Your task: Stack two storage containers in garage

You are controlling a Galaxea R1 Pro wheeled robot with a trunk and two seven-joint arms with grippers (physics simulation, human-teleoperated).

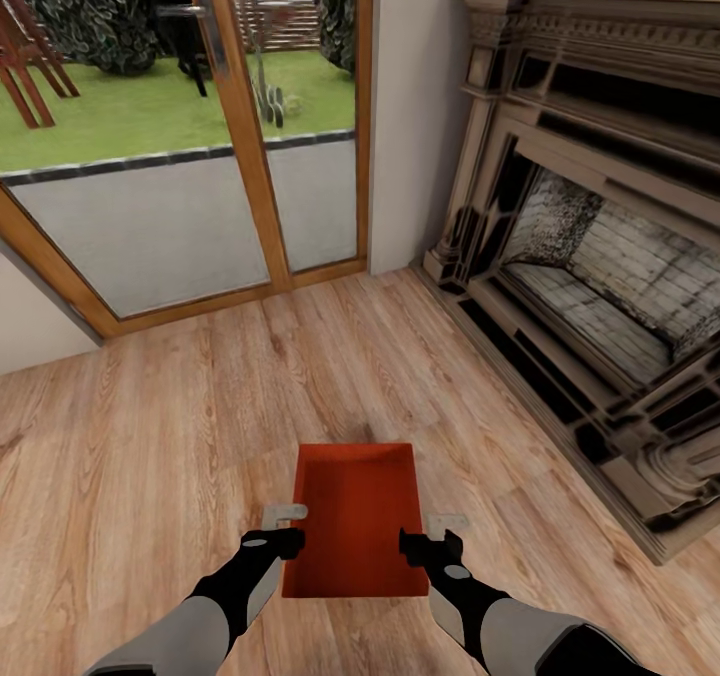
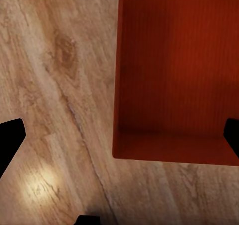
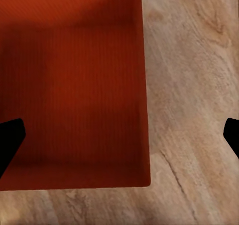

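An orange-red storage container [image 1: 357, 516], open-topped and bearing no label, brand or writing, sits on the light wood plank floor [image 1: 150, 436] directly ahead of the robot, between a glazed wooden door [image 1: 240, 126] and a stone fireplace [image 1: 590, 256]. The left gripper [image 1: 288, 526] stands at the bin's left wall and the right gripper [image 1: 432, 538] at its right wall. In each wrist view the dark fingertips [image 2: 10, 140] [image 3: 10, 140] are spread wide, one over the bin's interior and one over the floor, straddling a side wall without clamping it.
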